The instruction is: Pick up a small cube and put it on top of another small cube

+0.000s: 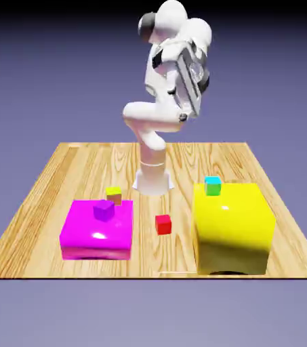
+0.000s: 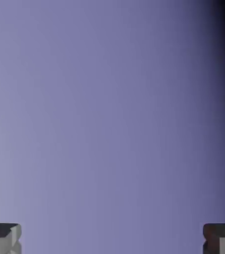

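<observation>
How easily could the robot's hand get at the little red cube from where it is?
Fairly easily, I'd guess: the hand is open, and the red cube sits on bare wood between the bigger blocks.

No lettering, label, brand, number or sign can be read in either the exterior view or the hand view.
</observation>
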Robot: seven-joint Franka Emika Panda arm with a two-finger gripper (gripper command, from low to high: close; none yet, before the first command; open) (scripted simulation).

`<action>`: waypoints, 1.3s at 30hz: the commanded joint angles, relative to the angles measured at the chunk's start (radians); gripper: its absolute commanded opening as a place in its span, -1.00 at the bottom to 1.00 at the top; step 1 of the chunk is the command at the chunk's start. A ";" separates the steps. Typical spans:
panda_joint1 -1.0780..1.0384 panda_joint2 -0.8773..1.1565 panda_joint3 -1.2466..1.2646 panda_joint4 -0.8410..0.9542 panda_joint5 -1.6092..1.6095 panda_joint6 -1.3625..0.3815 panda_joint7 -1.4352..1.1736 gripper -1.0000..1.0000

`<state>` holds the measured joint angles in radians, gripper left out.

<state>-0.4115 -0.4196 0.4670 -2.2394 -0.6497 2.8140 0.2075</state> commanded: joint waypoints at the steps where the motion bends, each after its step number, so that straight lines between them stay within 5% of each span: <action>1: -0.027 0.010 0.029 0.035 -0.044 -0.013 -0.036 0.00; 16: -0.432 0.152 0.469 0.562 -0.696 -0.212 -0.569 0.00; 39: 0.005 0.656 -0.114 0.085 -1.696 0.547 -1.329 0.00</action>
<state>-0.4061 0.2361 0.3527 -2.1549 -2.3458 3.3611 -1.1211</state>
